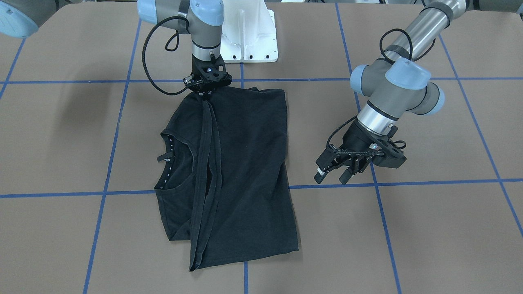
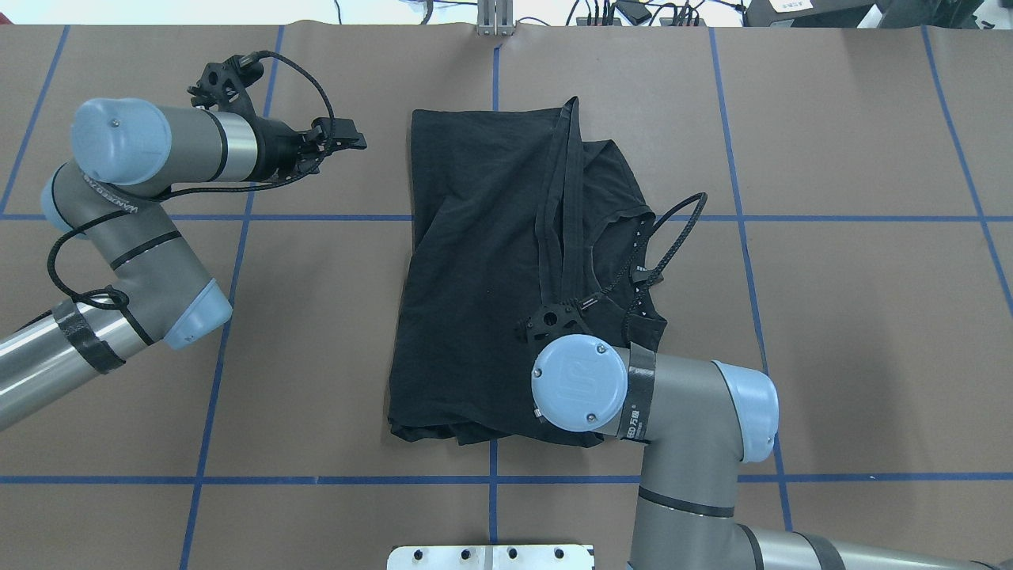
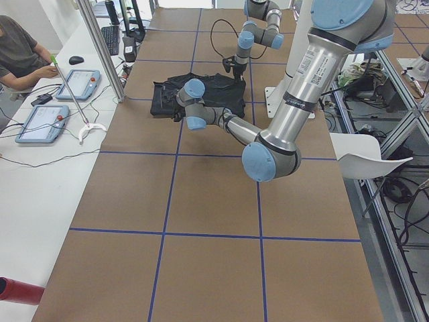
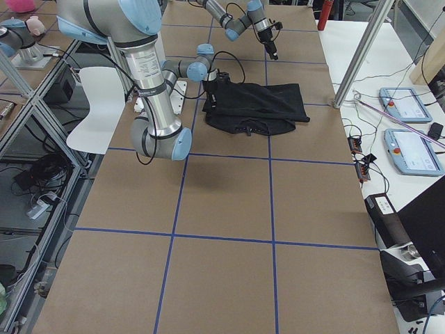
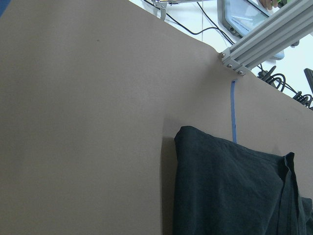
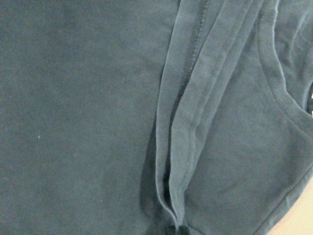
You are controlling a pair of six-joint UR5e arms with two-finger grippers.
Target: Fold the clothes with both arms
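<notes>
Pinches hemmed edge of black T-shirt (image 1: 245,163) in closed right gripper (image 1: 206,85), at side nearest white base block (image 1: 249,36); strips taut, likely for dragging fold over. Parks left gripper (image 1: 333,175) farther from block, off cloth, jaws spread, empty, probably clear of fold. Lays shirt flat just before block.

black t-shirt (image 1: 249,163) on brown table (image 1: 429,237) crossed by blue grid lines (image 1: 327,186).

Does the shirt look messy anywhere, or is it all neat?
A bit messy. The black T-shirt isn't a tidy rectangle. Its doubled hem edges stand up in a ridge along its length, drawn toward the right gripper, and the neckline bulges out one side.
</notes>
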